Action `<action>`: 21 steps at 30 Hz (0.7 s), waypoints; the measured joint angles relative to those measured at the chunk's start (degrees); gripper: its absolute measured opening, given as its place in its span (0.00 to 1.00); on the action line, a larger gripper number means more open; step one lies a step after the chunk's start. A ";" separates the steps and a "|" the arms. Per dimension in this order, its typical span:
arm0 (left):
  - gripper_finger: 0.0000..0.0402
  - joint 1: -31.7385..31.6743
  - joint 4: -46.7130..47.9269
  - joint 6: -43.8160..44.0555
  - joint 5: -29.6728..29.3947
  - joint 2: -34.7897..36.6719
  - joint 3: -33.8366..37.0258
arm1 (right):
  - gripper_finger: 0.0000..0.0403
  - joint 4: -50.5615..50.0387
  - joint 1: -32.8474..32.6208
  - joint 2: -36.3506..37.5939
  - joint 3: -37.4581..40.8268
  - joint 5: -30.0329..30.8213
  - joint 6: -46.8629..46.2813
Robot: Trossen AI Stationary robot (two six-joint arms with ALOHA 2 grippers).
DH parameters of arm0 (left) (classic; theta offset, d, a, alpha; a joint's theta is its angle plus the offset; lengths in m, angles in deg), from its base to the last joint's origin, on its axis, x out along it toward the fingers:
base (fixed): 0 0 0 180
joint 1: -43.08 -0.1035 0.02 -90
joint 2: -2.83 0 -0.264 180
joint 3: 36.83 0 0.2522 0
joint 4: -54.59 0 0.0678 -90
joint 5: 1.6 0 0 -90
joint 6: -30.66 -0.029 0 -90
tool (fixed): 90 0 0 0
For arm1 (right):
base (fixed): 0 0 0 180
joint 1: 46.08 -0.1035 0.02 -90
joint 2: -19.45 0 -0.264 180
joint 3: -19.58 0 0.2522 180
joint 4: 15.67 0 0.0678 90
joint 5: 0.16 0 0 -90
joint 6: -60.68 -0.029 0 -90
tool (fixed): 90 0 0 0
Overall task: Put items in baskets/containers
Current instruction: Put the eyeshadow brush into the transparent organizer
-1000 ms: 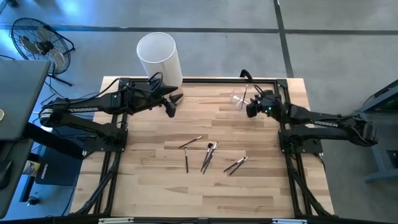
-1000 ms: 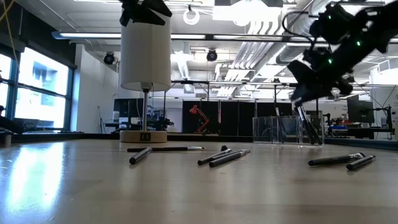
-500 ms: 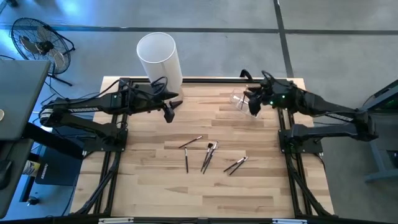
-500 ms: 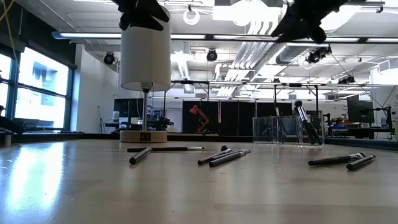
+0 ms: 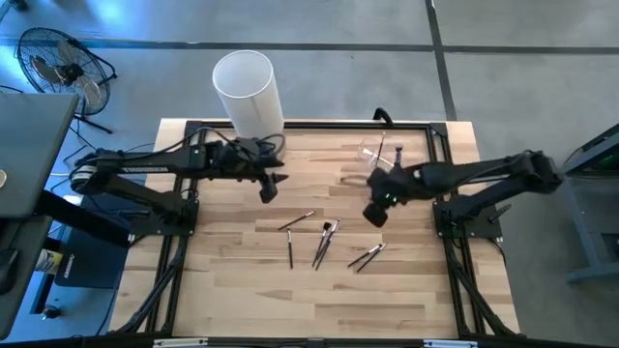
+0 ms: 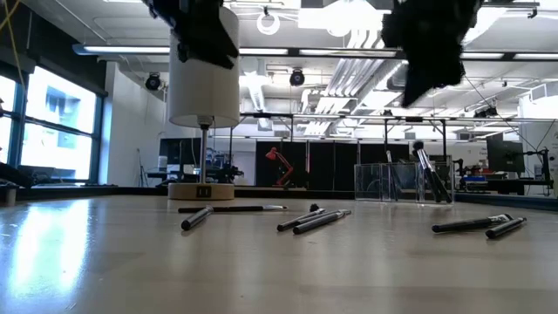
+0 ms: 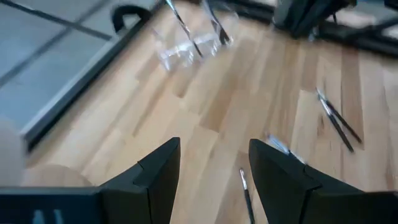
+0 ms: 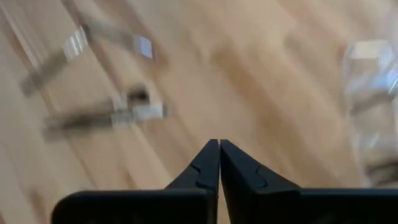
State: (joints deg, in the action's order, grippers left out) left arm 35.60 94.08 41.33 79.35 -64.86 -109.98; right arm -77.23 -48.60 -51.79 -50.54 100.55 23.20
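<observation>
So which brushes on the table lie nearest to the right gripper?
The pair of brushes just below the right gripper; the others lie farther left.

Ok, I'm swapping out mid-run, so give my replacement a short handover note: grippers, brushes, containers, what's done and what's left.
Right gripper: shut, empty, above the table between the clear holder and the loose brushes.
Left gripper: open, empty, above the table near the white cylinder.
Done: two or so brushes stand in the clear holder, at the table's far right.
Left: about seven brushes lie mid-table: one alone, one alone, a cluster, a pair.
What the white cylinder holds cannot be seen.
</observation>
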 joint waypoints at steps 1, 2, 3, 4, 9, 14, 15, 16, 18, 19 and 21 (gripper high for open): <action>0.47 0.00 1.16 -0.02 0.69 -0.88 0.05 | 0.01 -2.08 -0.79 -1.19 -0.01 -0.67 -1.12; 0.47 0.02 1.66 0.09 1.32 -1.97 0.12 | 0.01 -4.18 -1.55 -2.07 -0.02 -0.95 -2.50; 0.47 0.02 1.42 0.18 1.88 -3.19 0.12 | 0.02 -6.08 -2.25 -2.99 0.00 -1.10 -3.79; 0.47 0.02 1.26 0.75 2.53 -4.23 0.12 | 0.02 -7.94 -2.86 -3.69 0.00 -1.15 -4.72; 0.47 0.02 1.15 1.61 5.06 -8.68 0.12 | 0.01 -11.88 -5.69 -4.04 3.35 -1.73 -7.23; 0.47 0.02 0.02 1.06 9.26 -14.79 -0.17 | 0.00 -8.64 -8.03 -1.14 10.16 -4.20 -10.37; 0.47 0.02 0.03 0.90 9.85 -16.16 -0.94 | 0.00 -7.67 -8.46 -0.56 11.39 -4.43 -10.73; 0.47 0.02 0.03 0.41 10.36 -17.51 -1.63 | 0.01 -6.48 -8.91 0.16 12.53 -4.54 -11.23; 0.47 0.02 1.57 -0.37 11.35 -20.49 -3.46 | 0.01 -4.11 -9.48 1.60 14.61 -4.72 -11.57; 0.47 0.02 1.77 -0.59 11.28 -22.18 -4.73 | 0.01 -2.98 -9.66 2.23 15.54 -4.71 -11.59; 0.47 0.02 3.47 -1.40 11.25 -25.25 -7.25 | 0.00 -0.61 -9.73 3.33 17.05 -4.73 -11.59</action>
State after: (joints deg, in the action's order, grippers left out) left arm 35.62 97.55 39.93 90.60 -90.10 -117.23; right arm -77.84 -58.33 -48.46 -33.49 95.82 11.61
